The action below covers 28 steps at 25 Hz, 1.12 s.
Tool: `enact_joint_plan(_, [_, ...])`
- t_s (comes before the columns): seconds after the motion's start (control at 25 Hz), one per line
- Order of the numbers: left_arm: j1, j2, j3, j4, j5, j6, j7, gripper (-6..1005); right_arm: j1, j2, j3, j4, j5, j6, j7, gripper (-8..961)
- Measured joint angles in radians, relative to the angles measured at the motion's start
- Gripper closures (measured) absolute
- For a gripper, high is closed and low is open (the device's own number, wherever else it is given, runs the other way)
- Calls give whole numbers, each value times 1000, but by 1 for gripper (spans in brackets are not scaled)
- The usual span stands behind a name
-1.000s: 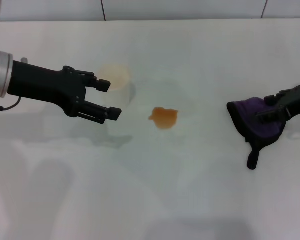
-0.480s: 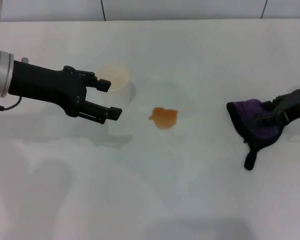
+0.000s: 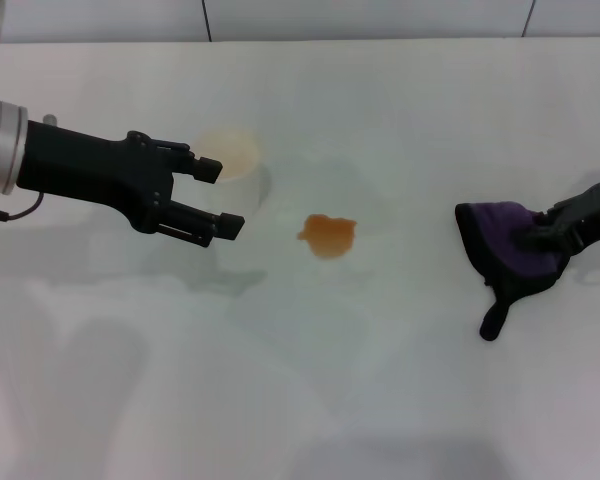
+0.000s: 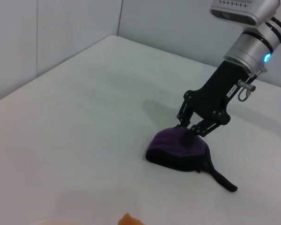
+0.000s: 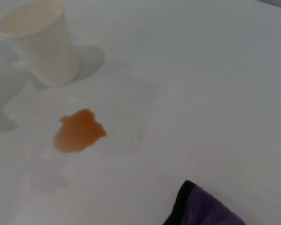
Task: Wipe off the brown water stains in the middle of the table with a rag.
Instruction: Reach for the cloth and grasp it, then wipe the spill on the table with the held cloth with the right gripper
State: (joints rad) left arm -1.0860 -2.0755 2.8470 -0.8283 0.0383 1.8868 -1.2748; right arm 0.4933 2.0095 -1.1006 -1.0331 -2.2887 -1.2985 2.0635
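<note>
The brown water stains (image 3: 328, 234) form one small orange-brown blotch in the middle of the white table (image 3: 310, 390); the right wrist view shows the blotch (image 5: 78, 131) too. The dark purple rag (image 3: 510, 252) lies at the right, its black tail (image 3: 492, 322) trailing toward the near edge. My right gripper (image 3: 540, 236) is closing on the rag's top, as the left wrist view confirms: the right gripper (image 4: 194, 132) is closing around the rag (image 4: 177, 151). My left gripper (image 3: 223, 196) hovers open left of the stain, beside a cup.
A white paper cup (image 3: 232, 157) stands just behind my left gripper's fingers, left of the stain; in the right wrist view the cup (image 5: 40, 43) stands beyond the blotch. A wall runs along the table's far edge.
My right gripper has shifted slightly toward the near edge while closing on the rag, and the rag's tail has swung a little to the left. The left arm has not moved.
</note>
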Motion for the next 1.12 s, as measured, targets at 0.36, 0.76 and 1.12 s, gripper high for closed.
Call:
enact_joint_plan(0.36, [0,0,0,0,0,0,0,115,8,0,-2,-17,6,-29,-1,797])
enact_joint_plan(0.76, [0,0,0,1,-1,-1,3,115,26,3,-74,-45,59,-51,5,852])
enact_joint_plan(1.12, [0,0,0,2,-2,-2,14,115,134,5,-198,-30,70,-49,73,853])
